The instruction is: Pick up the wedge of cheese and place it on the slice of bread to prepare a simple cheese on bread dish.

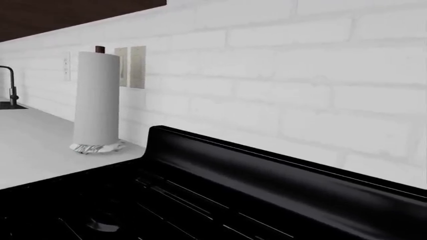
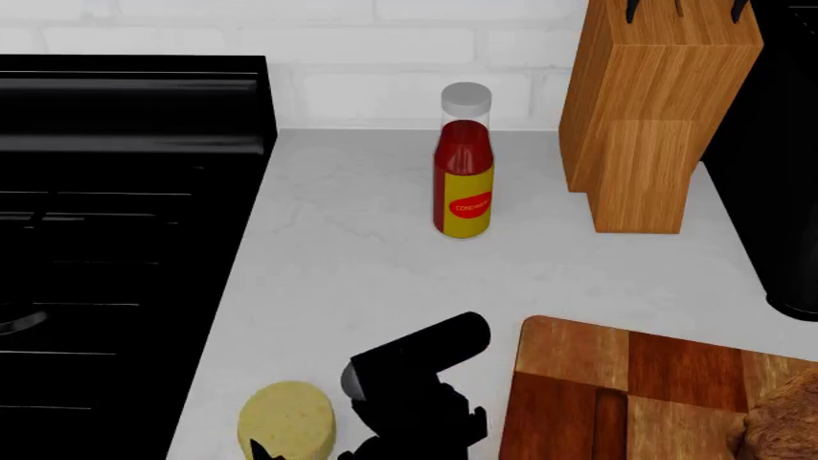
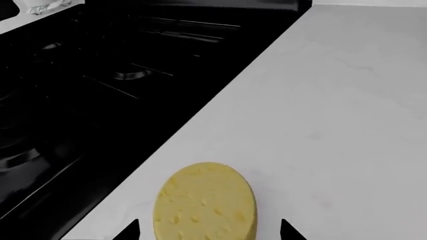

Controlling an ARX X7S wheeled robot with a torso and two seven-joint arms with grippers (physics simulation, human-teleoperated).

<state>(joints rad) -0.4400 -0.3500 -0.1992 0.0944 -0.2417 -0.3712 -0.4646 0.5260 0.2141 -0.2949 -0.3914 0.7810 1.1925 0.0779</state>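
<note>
The wedge of cheese (image 3: 205,205) is a pale yellow round puck lying on the white counter beside the black stove; it also shows in the head view (image 2: 287,419). My right gripper (image 3: 209,233) is open, with one dark fingertip (image 3: 128,231) on each side of the cheese and a gap to both. Its arm (image 2: 412,388) reaches in from the lower edge of the head view. The slice of bread (image 2: 783,426), brown and crusty, shows only at the lower right corner on the chequered cutting board (image 2: 601,383). My left gripper does not show.
A red-and-yellow condiment bottle (image 2: 465,163) stands at the back of the counter, with a wooden knife block (image 2: 646,115) to its right and a dark appliance (image 2: 786,144) beyond. The black stove (image 2: 115,240) is left. A paper towel roll (image 1: 97,100) stands by the tiled wall.
</note>
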